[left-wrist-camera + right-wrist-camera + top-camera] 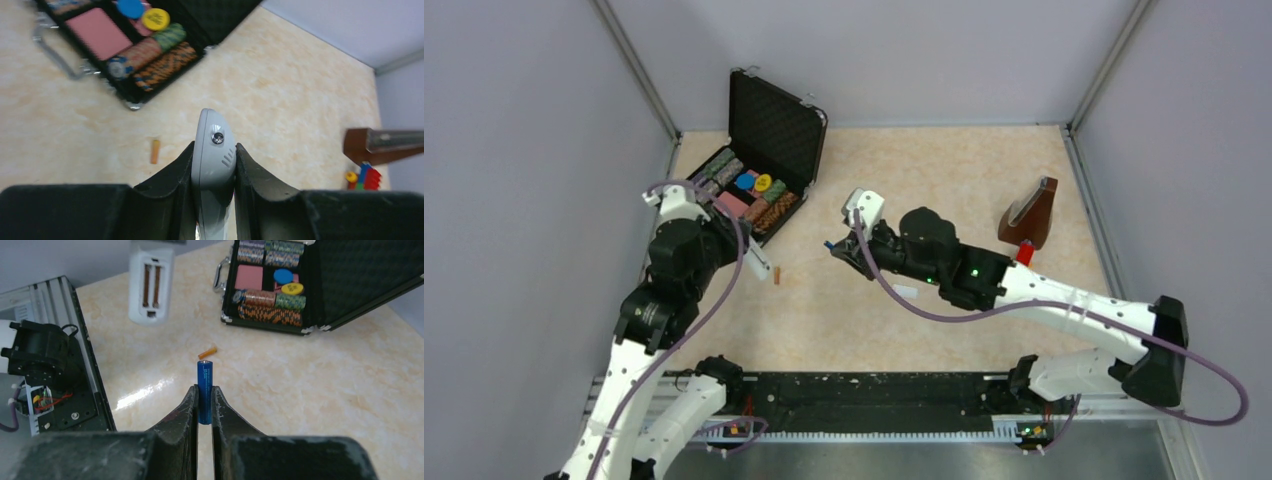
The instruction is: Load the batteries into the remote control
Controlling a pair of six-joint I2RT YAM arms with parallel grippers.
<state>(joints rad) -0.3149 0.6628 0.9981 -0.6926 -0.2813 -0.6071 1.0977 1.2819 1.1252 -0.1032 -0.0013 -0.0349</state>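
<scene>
left gripper (214, 151) clamped on remote control (213, 131), slot (151, 285) facing the other arm | right gripper (205, 390) pinching blue battery (204, 374) by its tail | orange battery (207, 352) loose on the table (325, 380) | tbh get the cell parallel with that slot first, then ease it in slow

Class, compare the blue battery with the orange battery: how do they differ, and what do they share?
Colour: the blue battery is bright blue, the orange battery orange-brown. State: the blue battery is clamped in the right gripper; the orange battery lies loose on the table. Both are small cylinders.
</scene>
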